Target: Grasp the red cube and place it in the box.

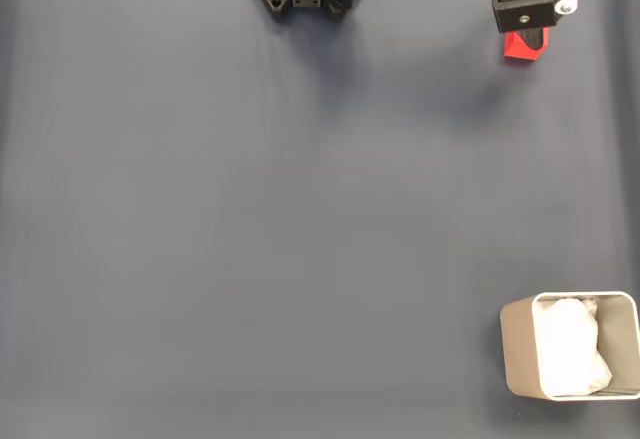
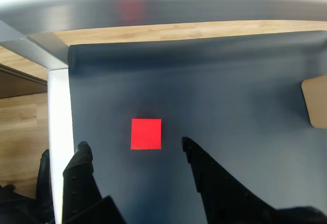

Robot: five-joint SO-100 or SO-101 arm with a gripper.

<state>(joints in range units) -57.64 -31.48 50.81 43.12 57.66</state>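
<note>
**Gripper poised over the cube**

Wrist view: the gripper [image 2: 134, 147] hangs with fingers spread, the red cube [image 2: 146, 133] lying on the dark mat [image 2: 230, 122] between the fingertips, apparently untouched. Fixed view: the cube [image 1: 522, 46] sits near the top right edge, the box [image 1: 520, 349] well apart at bottom right

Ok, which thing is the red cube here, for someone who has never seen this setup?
Start from the dark grey mat covering the table. In the fixed view, look at its top right corner, just under the black end effector. The red cube is there, small and bright red, far from the beige box at bottom right.
</note>
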